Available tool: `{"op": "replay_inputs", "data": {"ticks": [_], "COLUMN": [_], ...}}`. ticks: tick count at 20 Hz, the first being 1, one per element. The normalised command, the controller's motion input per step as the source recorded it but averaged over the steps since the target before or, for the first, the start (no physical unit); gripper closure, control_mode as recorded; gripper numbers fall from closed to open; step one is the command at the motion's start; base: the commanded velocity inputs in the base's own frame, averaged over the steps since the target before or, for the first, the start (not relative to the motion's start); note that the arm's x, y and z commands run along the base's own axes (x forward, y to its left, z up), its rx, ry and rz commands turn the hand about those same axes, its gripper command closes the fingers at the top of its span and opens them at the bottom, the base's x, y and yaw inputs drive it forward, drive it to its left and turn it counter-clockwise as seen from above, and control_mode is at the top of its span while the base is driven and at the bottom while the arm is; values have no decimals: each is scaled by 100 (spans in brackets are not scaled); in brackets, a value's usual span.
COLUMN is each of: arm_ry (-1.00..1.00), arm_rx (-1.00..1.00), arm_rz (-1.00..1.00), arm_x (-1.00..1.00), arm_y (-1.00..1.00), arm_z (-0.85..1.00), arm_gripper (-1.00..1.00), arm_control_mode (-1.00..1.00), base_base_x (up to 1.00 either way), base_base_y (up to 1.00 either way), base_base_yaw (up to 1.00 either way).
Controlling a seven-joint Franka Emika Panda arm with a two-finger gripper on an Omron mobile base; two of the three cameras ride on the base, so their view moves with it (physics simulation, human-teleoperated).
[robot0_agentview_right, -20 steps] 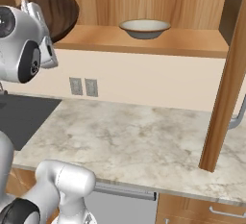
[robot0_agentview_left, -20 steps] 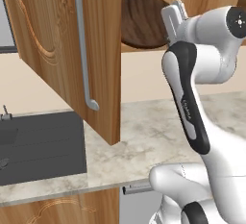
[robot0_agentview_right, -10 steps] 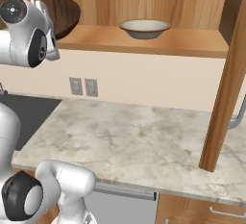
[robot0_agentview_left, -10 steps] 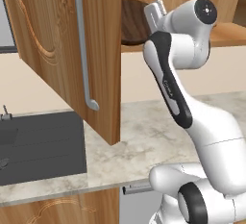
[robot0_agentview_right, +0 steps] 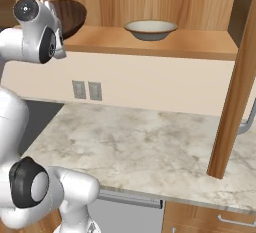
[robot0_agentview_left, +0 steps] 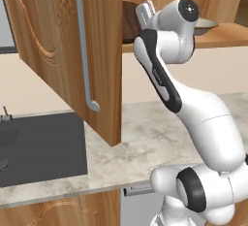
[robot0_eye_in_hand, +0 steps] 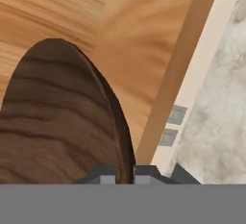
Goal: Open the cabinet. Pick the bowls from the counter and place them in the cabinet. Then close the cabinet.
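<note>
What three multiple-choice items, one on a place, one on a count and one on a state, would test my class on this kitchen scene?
1. Where does the tan bowl sit?
A. on the counter
B. on the cabinet shelf
C. in the sink

2. How many bowls are at the cabinet shelf?
A. one
B. two
C. three

3. How does the tool stand?
A. wide open, away from everything
B. shut on the rim of the dark wooden bowl
C. shut on a door handle

Key:
1 B, the right base view shows it resting on the wooden shelf above the counter.
2 B, the tan bowl and the dark wooden one are both there.
3 B, the hand view shows the fingertips pinched on that bowl's edge.
</note>
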Motion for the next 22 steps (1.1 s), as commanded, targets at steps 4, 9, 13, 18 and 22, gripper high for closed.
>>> {"op": "replay_inputs", "data": {"ticks": [4,9,13,18,22], "arm_ry": [-2,-3,4,14,4], "arm_rx": [3,4,2,0,0], "arm_rz": [0,0,0,0,0], "arm_x": [63,79,70,63,34], "arm_y": [13,11,13,18,17], "arm_z": [-17,-18,-17,-10,1], "arm_gripper": [100,100,100,-100,-100], "arm_control_mode": [-100,-100,-100,-100,-100], "base_base_x": [0,0,0,0,0], "base_base_y": [0,0,0,0,0], "base_base_yaw": [0,0,0,0,0]}}
